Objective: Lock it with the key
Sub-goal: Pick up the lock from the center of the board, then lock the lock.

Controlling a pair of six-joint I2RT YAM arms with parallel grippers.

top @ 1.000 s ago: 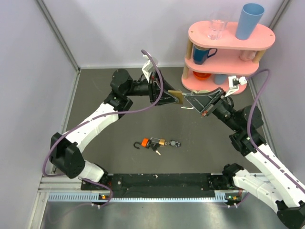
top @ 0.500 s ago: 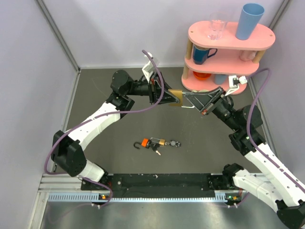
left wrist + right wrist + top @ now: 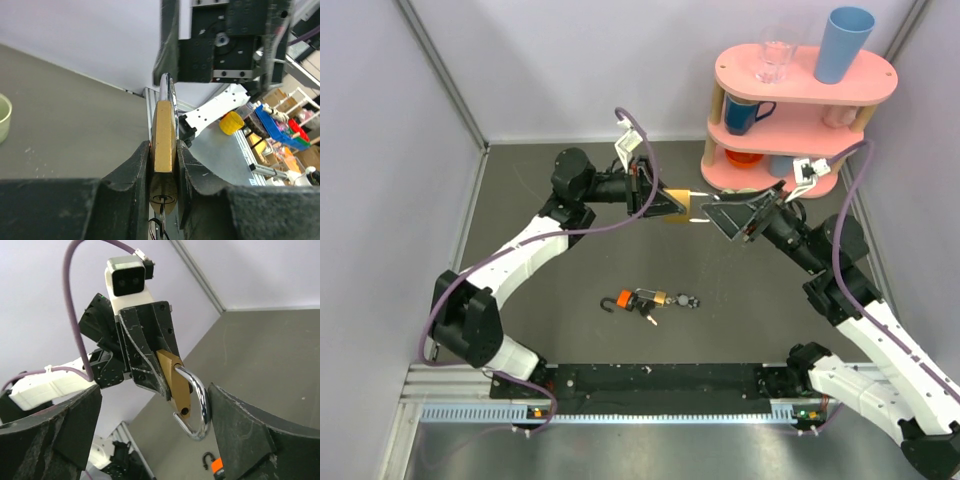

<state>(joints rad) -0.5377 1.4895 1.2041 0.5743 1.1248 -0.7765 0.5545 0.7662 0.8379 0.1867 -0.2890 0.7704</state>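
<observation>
Brass padlock (image 3: 176,382), curved silver shackle (image 3: 201,400), between black jaws

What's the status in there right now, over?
Left gripper shut on brass padlock, shackle open. Right gripper open, facing shackle. Key on table by orange padlock.

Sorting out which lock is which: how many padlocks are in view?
3: large brass padlock clamped in the left gripper; orange-and-black padlock and tiny brass padlock close together on the table. Others may be hidden.
</observation>
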